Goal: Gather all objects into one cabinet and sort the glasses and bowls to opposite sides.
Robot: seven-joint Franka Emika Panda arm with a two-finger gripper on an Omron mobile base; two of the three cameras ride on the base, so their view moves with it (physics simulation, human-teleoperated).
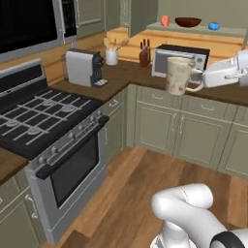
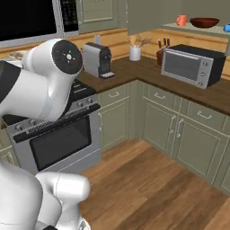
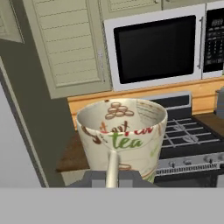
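Your hand [image 1: 201, 80] is clamped on the handle of the beige speckled mug [image 1: 178, 75], which hangs upright in the air in front of the toaster oven [image 1: 180, 59], above the edge of the worktop [image 1: 121, 72]. In the hand view the mug [image 3: 122, 135] sits right at the fingers, handle toward the camera, mouth up.

What matters now: the open cabinet shelf [image 1: 227, 30] is above the mug and further back, toward the wall. Already on it: orange tumbler [image 1: 165, 21] at the left end, red-brown bowl [image 1: 188, 22] in the middle, blue bowl [image 1: 214, 26] to its right.

My read: the mug needs to go up and back, landing on the tumbler's side so the cups group away from the bowls. The gap between tumbler and bowl looks tight, so watch the handle swing. The blue bowl is already on the bowls' side and can probably stay.
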